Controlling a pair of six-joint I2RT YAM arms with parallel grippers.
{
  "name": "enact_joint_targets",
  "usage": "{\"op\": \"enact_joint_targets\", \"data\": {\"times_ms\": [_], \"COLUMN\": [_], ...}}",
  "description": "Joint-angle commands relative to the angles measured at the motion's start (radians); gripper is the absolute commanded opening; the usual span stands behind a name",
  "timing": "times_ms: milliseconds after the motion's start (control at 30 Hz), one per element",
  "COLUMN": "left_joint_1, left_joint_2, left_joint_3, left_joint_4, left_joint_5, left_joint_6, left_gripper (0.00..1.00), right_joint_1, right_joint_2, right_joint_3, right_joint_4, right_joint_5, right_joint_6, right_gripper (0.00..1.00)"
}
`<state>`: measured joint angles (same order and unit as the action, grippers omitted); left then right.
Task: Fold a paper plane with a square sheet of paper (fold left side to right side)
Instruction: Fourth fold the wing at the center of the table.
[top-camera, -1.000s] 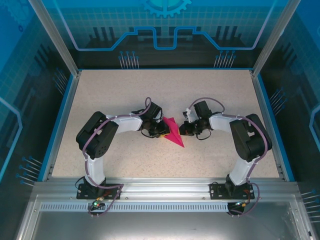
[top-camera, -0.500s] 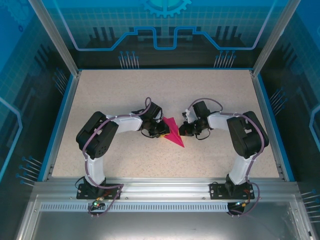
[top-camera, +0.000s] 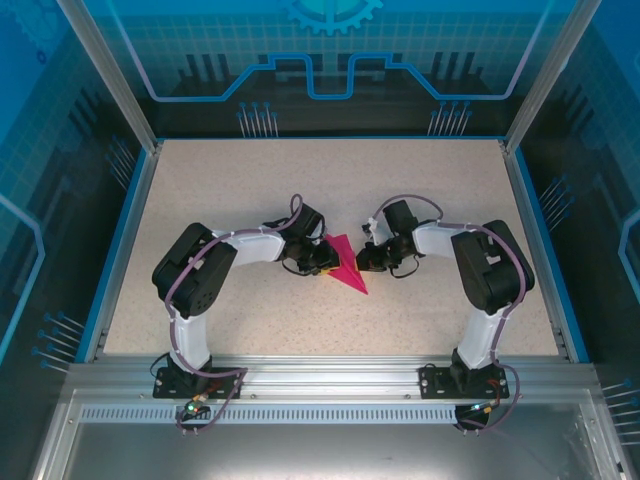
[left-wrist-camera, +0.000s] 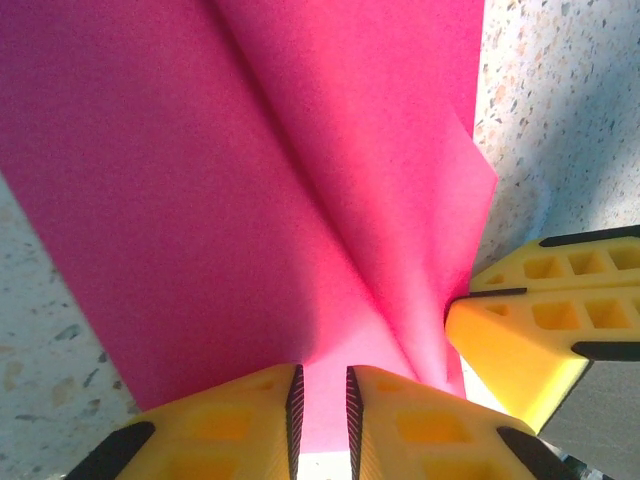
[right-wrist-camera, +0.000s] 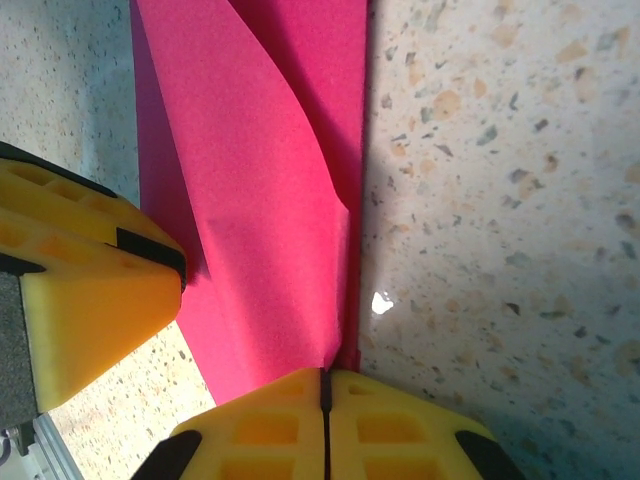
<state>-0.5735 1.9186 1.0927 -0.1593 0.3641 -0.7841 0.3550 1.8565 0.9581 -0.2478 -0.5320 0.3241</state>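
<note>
Right tool is clenched, with the raised fold edge of the paper plane caught in its seam. Over the last second it has stayed in place, its elbow swinging in behind. The plane has barely shifted on the tabletop and lies between both tools. Judged: the flap is being eased across and the crease is not yet pressed. The left tool's jaws stand a slit apart with pink in the slit; cannot tell whether pinching or just pressing. The plane's far end is cut off in both wrist views.
</note>
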Motion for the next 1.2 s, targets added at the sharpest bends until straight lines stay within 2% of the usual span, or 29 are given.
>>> {"op": "enact_joint_targets", "data": {"times_ms": [0,267,833,1167], "left_joint_1": [-0.006,-0.005,-0.005,-0.003], "left_joint_2": [-0.020,-0.079,0.123,0.178], "left_joint_3": [0.045,0.124,0.294,0.311], "left_joint_4": [-0.051,-0.128,-0.150,-0.201], "left_joint_5": [0.016,0.018,0.058,-0.001], "left_joint_6": [0.027,0.059,0.051,0.069], "left_gripper": [0.24,0.27,0.24,0.24], "right_joint_1": [0.019,0.022,0.036,0.037], "right_joint_2": [0.042,0.053,0.057,0.060], "right_joint_3": [0.013,0.017,0.028,0.033], "right_joint_4": [-0.061,-0.081,-0.087,-0.097], "right_joint_5": [0.038,0.063,0.076,0.084], "right_joint_6": [-0.023,-0.023,-0.026,-0.033], "right_gripper": [0.06,0.06,0.07,0.07]}}
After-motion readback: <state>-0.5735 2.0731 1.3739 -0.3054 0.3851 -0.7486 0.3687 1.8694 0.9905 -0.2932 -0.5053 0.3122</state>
